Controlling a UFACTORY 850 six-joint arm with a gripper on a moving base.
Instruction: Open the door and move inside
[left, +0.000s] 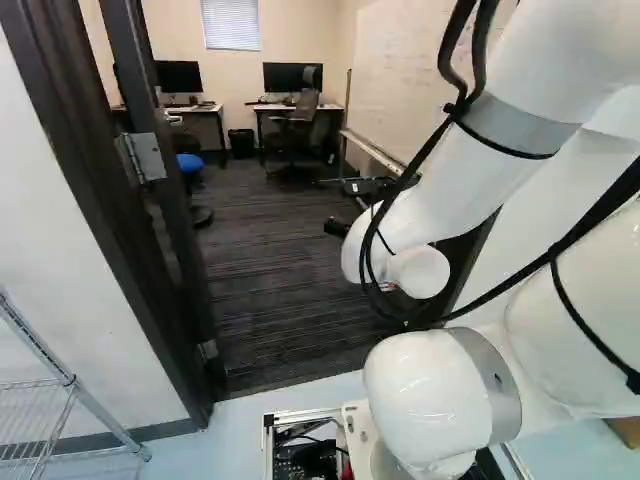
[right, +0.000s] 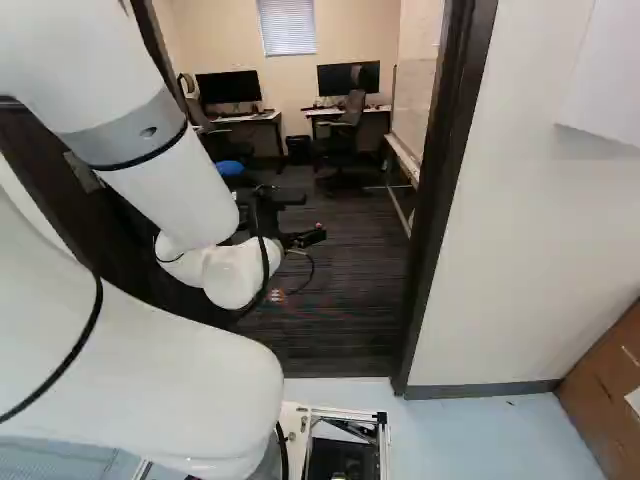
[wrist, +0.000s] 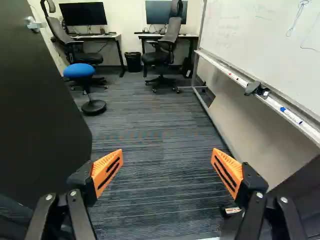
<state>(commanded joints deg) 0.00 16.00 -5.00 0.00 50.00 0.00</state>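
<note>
The gripper (right: 308, 218) is held out ahead of the arm within the doorway, high over the dark carpet. In the wrist view the gripper (wrist: 167, 162) has its orange-padded fingers spread wide, with only carpet seen between them. The dark door (wrist: 35, 105) stands swung inward beside one finger, and its silver handle (wrist: 34, 24) is farther ahead, touched by nothing. A hinge (left: 146, 157) shows on the door side of the dark door frame (right: 445, 190). The arm hides part of the opening in both base views.
Inside, a whiteboard (wrist: 265, 40) with a marker tray lines the right-hand wall. A blue stool (wrist: 79, 70), office chairs (wrist: 162, 50) and desks with monitors stand farther in. Outside are a wire rack (left: 35, 410) by the left wall and a brown box (right: 605, 385) at the right.
</note>
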